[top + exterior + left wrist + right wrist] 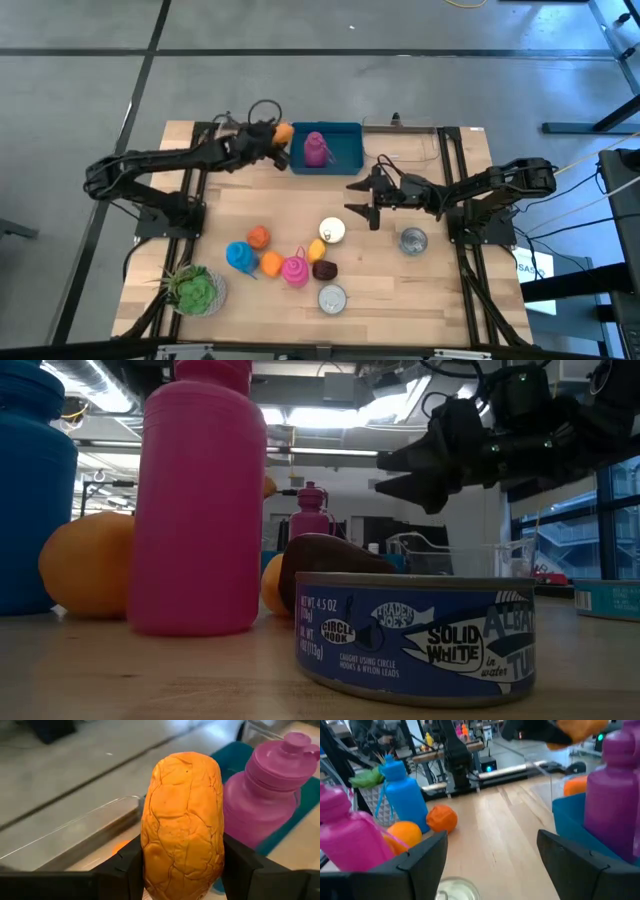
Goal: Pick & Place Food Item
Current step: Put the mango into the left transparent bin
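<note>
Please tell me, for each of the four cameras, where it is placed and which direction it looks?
High: overhead, straight down on table; both arms.
Low: table height, behind tuna can; right hand above.
Left wrist: left hand gripping bread roll beside teal bin.
Right wrist: open fingers, across table.
Shared: purple bottle in all four views.

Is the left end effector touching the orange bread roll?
Touching. The left wrist view shows the left end effector with its dark fingers pressed against both sides of the bread roll.

two dark jointed arms, black blocky fingers (240,865), thin cables
</note>
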